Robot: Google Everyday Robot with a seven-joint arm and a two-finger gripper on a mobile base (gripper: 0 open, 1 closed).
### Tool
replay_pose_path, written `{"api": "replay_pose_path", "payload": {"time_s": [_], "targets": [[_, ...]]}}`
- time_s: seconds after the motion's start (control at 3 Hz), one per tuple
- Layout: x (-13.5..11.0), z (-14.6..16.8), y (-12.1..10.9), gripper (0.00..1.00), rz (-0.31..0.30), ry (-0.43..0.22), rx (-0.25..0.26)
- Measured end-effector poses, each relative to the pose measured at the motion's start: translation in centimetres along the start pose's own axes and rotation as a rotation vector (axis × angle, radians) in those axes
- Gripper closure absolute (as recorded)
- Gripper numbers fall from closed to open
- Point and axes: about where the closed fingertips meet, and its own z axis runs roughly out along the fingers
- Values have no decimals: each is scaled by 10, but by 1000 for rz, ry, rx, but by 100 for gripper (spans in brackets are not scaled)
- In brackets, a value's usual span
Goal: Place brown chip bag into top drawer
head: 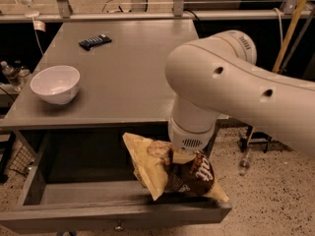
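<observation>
The gripper [180, 155] sits at the foot of the thick white arm [231, 90], just off the bench's front edge and over the right-hand part of the open top drawer [74, 213]. Most of it is hidden under the round wrist housing, but the jaws are clenched on the brown chip bag [194, 173], which hangs from them clear of the bench.

The bag spreads out directly beneath the jaws. Its pale tan end fans away to the picture's left of them, and its dark brown middle with white lettering lies below and slightly right. A tan corner points down past the drawer's right front corner. Whether the bag touches the drawer's front panel cannot be told.

The drawer is pulled out below the jaws and reaches well to their left, its grey floor bare and its small knob [118, 226] low on the front panel.

The bench [133, 77] rises behind the jaws. The white bowl [55, 84] stands on it well to their left near the edge. A small black object [95, 41] lies farther back, also left of the jaws.
</observation>
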Motion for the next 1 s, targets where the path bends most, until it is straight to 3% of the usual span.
{"api": "replay_pose_path", "payload": {"time_s": [1.0], "targets": [[-27, 35, -20, 100, -2, -82, 23]]}}
